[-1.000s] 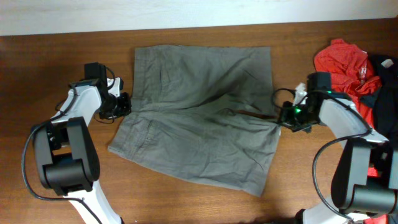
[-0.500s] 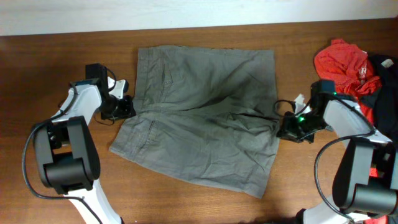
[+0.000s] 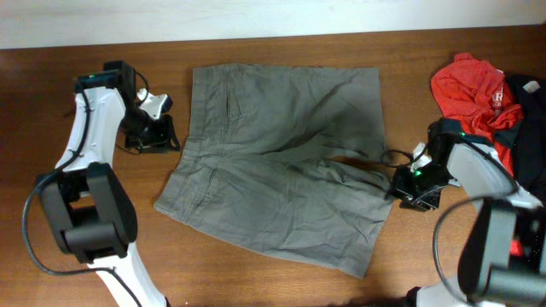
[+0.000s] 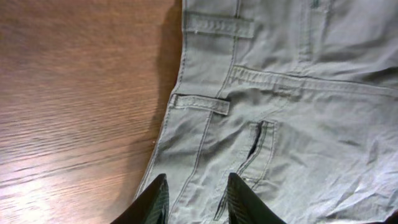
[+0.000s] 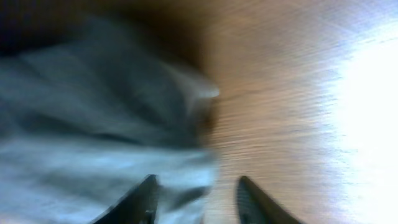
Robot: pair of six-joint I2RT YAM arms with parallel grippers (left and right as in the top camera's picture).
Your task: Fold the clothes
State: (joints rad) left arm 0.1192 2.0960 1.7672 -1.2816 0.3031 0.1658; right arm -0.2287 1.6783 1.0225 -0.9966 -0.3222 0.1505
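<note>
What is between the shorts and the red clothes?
Bare brown table and the right gripper lie between the shorts and the red clothes, seen in the overhead view. The right gripper sits lower down.

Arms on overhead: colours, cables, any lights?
The left arm and right arm have white links and bulky black joint housings, with thin black cables looping alongside. The left end effector and right end effector are black; a green light glows by the right one.
</note>
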